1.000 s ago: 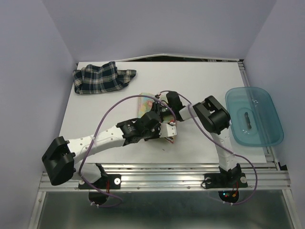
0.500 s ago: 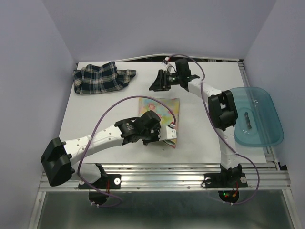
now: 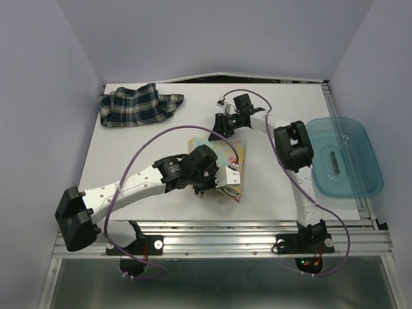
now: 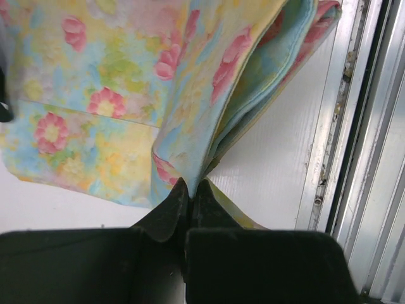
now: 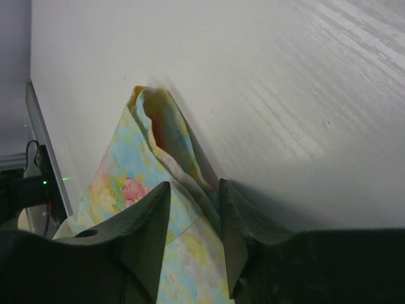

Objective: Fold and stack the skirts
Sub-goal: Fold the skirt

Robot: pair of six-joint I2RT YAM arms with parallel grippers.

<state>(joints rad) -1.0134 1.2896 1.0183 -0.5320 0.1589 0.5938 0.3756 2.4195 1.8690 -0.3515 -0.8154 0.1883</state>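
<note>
**Status: floral skirt held at one point, plaid skirt apart**

The white surface (image 3: 122, 145) carries both skirts. A translucent teal bin (image 3: 354, 138) sits at its right edge, overhanging it. The dark plaid skirt (image 3: 138, 104) lies crumpled at the far left corner, well apart from both arms. The pastel floral skirt (image 3: 230, 149) lies near the middle of the surface, toward the near edge, folded into several layers (image 4: 114, 95). The left tool (image 4: 191, 190) is closed tight on a folded edge of the floral skirt at its near side (image 3: 230, 187). The right tool (image 5: 193, 190) straddles the skirt's far corner (image 5: 130, 171), jaws partly apart with cloth between them (image 3: 217, 127). They do not clamp it yet.
</note>
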